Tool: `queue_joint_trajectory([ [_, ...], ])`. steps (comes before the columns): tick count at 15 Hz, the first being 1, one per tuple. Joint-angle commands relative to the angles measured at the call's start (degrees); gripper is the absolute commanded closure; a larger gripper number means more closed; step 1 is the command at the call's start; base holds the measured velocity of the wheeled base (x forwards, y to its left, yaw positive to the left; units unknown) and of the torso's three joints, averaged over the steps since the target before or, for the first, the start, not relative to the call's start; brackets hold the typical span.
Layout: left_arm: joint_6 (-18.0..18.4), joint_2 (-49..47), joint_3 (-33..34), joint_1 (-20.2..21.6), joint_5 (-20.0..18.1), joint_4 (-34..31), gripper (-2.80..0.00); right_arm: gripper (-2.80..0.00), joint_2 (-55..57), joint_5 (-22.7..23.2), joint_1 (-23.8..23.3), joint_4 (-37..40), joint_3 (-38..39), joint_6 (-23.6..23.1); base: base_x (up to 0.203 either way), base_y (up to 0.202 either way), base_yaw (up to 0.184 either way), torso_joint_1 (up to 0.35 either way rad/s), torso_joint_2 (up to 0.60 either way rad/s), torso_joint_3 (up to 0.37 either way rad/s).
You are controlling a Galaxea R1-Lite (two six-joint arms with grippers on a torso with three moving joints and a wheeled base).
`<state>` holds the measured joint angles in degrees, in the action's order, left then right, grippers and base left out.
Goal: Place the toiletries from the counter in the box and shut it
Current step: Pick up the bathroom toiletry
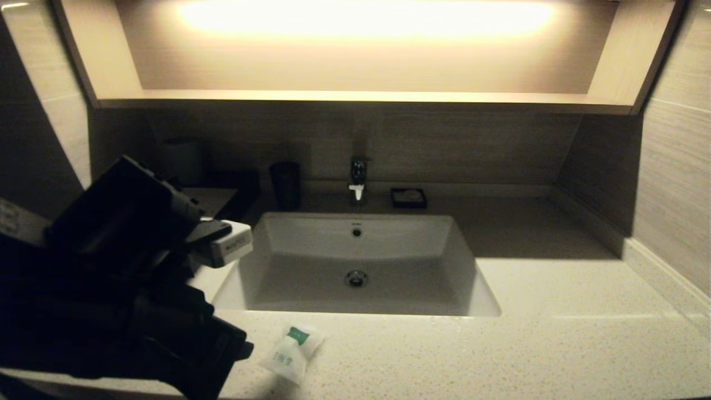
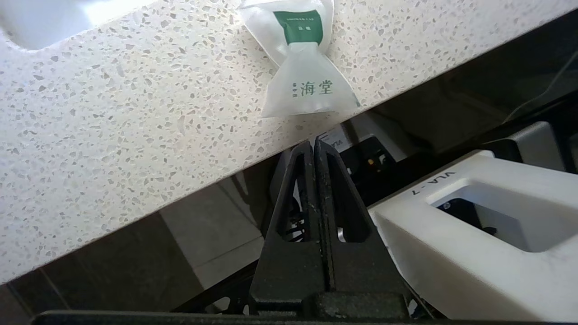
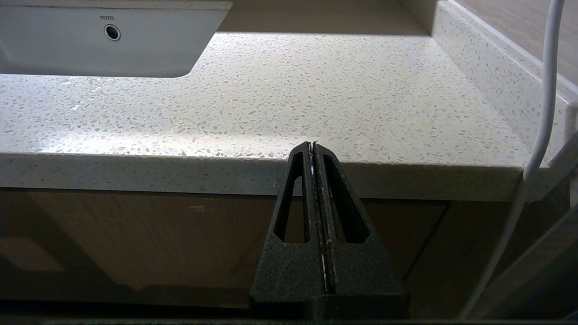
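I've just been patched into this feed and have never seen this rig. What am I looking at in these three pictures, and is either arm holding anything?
It is a two-armed robot at a bathroom counter. The wide picture comes from its head; the other two come from cameras on each wrist.

The pale speckled stone counter has an inset white rectangular sink. One squarish white translucent plastic pouch with a green label lies near the counter's front edge.

The left gripper sits just off that edge, close to the pouch, jaws shut and empty. The right gripper is parked in front of the counter edge, a little higher than the top, jaws shut, also empty.
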<state>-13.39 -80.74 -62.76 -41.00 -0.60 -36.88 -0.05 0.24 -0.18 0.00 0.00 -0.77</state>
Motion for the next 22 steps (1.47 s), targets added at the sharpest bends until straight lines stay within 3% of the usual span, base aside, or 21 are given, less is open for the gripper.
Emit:
queue_joint_trajectory([
  [1, -0.43, -1.64, -0.08, -1.58, 1.1, 0.04, 0.0, 0.0, 0.05, 0.03, 0.01, 0.0, 0.09, -0.02, 0.0, 0.0, 0.0, 0.0, 0.0, 0.0],
  [4, -1.38, -2.78, -0.23, -3.36, 2.22, 1.95, 0.0, 0.0, -0.02, 0.03, 0.01, 0.0, 0.09, -0.02, 0.0, 0.0, 0.0, 0.0, 0.0, 0.0],
  [13, -1.99, -8.04, -1.4, -3.48, 3.42, 5.06, 0.0, 0.0, 0.05, 0.03, 0.01, 0.0, 0.09, -0.02, 0.0, 0.0, 0.0, 0.0, 0.0, 0.0],
  [16, -2.48, -9.17, -1.4, -3.48, 5.91, 5.78, 0.0, 0.0, 0.05, 0.03, 0.01, 0.0, 0.09, -0.02, 0.0, 0.0, 0.0, 0.0, 0.0, 0.0],
  [17, -2.59, -9.23, -1.4, -3.48, 5.96, 6.57, -2.8, 0.0, 0.05, 0.03, 0.01, 0.0, 0.09, -0.02, 0.0, 0.0, 0.0, 0.0, 0.0, 0.0],
  [22, -4.95, -10.82, -1.84, -3.48, 6.05, 7.17, -2.8, 0.0, 0.05, 0.03, 0.01, 0.0, 0.09, -0.02, 0.0, 0.0, 0.0, 0.0, 0.0, 0.0],
])
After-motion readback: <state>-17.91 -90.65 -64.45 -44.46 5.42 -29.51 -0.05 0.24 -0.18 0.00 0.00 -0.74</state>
